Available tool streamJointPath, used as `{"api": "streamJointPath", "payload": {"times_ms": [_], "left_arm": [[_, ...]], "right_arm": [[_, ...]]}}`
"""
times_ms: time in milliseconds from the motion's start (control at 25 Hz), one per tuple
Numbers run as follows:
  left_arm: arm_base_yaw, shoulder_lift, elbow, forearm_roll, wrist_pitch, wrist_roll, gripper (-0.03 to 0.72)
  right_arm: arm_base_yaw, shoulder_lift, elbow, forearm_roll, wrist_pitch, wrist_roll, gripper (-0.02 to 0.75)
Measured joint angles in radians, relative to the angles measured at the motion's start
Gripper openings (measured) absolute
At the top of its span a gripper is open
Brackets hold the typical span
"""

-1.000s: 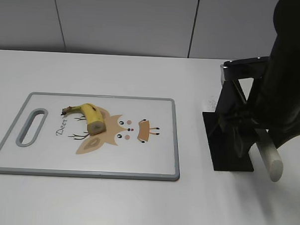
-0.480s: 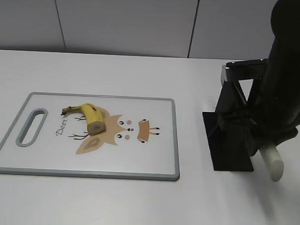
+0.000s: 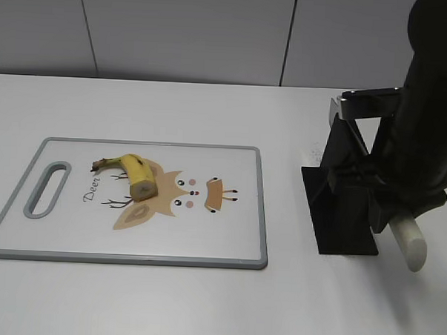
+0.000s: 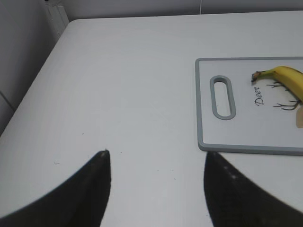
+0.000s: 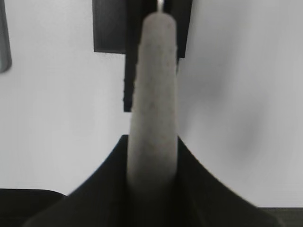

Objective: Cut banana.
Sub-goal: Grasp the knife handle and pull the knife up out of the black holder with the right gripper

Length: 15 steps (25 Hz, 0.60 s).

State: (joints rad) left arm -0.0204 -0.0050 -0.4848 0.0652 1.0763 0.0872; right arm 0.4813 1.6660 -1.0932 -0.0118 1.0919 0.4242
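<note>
A half banana (image 3: 133, 172) with a cut end lies on the left of a white cutting board (image 3: 205, 244) with a deer drawing. It also shows in the left wrist view (image 4: 284, 78), on the board (image 4: 246, 146). My right gripper (image 5: 153, 142) is shut on the pale grey knife handle (image 5: 154, 85), seen in the exterior view (image 3: 407, 238) beside the black knife stand (image 3: 343, 195). The blade is hidden in the stand. My left gripper (image 4: 156, 163) is open and empty over bare table left of the board.
The black knife stand has a flat base (image 3: 339, 243) right of the board. A grey wall runs behind the white table. The table's left edge shows in the left wrist view (image 4: 33, 90).
My right arm has shifted slightly at the stand with the knife handle in it. The banana and board have not moved.
</note>
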Motion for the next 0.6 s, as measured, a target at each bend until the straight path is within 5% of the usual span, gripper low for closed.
{"api": "streamJointPath", "payload": {"times_ms": [600], "left_arm": [[0.0, 0.0, 0.0, 0.0, 0.0, 0.0, 0.589]], "right_arm": [[0.0, -0.133, 0.0, 0.001, 0.015, 0.006, 0.169]]}}
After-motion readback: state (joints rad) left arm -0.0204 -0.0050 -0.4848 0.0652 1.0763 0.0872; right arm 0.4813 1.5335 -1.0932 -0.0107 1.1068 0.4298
